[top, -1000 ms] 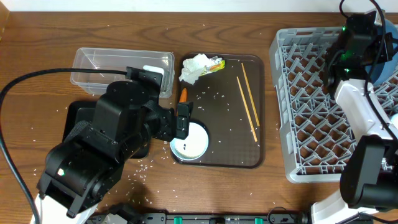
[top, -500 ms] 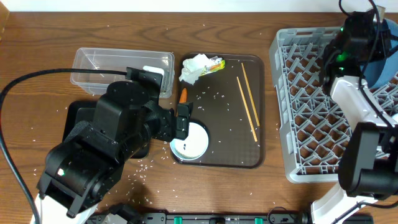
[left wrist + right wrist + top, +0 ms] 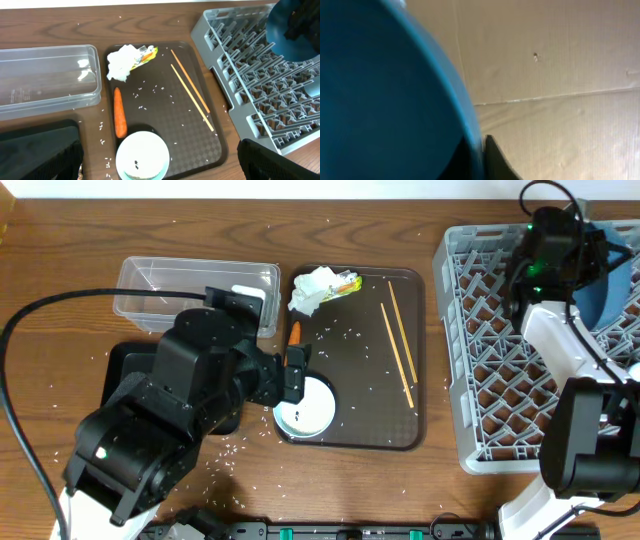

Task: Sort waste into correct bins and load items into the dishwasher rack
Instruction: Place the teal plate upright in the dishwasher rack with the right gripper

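My right gripper (image 3: 572,265) is shut on the rim of the large dark-blue bowl (image 3: 608,295) and holds it tilted above the back right of the light-grey dishwasher rack (image 3: 500,360). In the right wrist view the bowl (image 3: 385,95) fills the left side, pinched between the fingers (image 3: 482,157). My left gripper (image 3: 160,162) is wide open above the white bowl (image 3: 142,156), which holds a few dark scraps. The carrot (image 3: 119,119), the napkin with its yellow-green wrapper (image 3: 125,61) and the chopsticks (image 3: 191,95) lie on the brown tray (image 3: 420,380).
The clear tub (image 3: 165,285) stands left of the brown tray. The black tray (image 3: 125,365) lies mostly under my left arm. Rice grains are scattered over the brown tray and the table around it.
My right gripper has moved a little to the left with the dark-blue bowl, which now shows more over the rack. The left arm has not moved.
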`<act>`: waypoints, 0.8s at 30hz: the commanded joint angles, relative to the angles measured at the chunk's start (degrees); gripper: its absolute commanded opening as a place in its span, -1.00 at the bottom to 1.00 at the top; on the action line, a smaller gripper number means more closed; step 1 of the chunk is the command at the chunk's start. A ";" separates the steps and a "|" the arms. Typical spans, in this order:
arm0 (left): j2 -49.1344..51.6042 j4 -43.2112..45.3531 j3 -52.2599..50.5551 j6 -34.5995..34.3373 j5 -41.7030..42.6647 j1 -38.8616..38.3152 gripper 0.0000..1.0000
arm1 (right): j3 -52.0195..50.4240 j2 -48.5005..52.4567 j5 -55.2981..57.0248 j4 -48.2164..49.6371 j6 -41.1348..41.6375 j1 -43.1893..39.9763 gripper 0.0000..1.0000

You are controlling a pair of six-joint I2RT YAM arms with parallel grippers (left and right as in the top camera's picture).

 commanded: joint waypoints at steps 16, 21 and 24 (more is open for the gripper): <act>-6.12 -2.08 1.01 2.95 -0.46 0.20 0.96 | -0.31 -2.49 -1.64 -1.27 8.94 9.64 0.76; -8.48 -3.72 1.01 2.93 -0.44 0.20 0.95 | -0.31 -2.49 -3.69 -7.52 14.75 12.59 0.81; -8.76 -5.51 1.01 2.93 -0.44 0.20 0.96 | -0.31 -2.49 -5.53 -11.02 18.12 15.72 0.88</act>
